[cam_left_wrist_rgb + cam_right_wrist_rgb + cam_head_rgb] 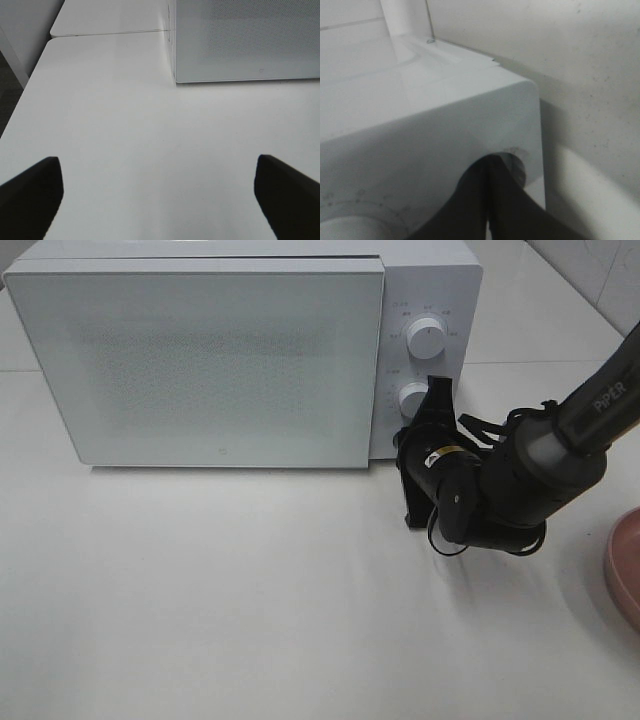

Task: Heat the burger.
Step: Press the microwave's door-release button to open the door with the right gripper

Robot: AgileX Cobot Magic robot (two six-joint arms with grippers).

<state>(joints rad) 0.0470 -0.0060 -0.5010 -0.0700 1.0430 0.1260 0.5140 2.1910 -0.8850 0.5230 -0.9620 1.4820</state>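
R hand (pixel 436 392) closed, tips at microwave (pixel 200 360) lower knob (pixel 411 397).

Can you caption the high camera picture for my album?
Right claw, shut, at the white microwave's lower knob; door closed.

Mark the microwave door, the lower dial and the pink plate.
microwave door (pixel 200 360), exterior high view, middle of the panel.
lower dial (pixel 412 398), exterior high view, its white face.
pink plate (pixel 618 570), exterior high view, its rim.
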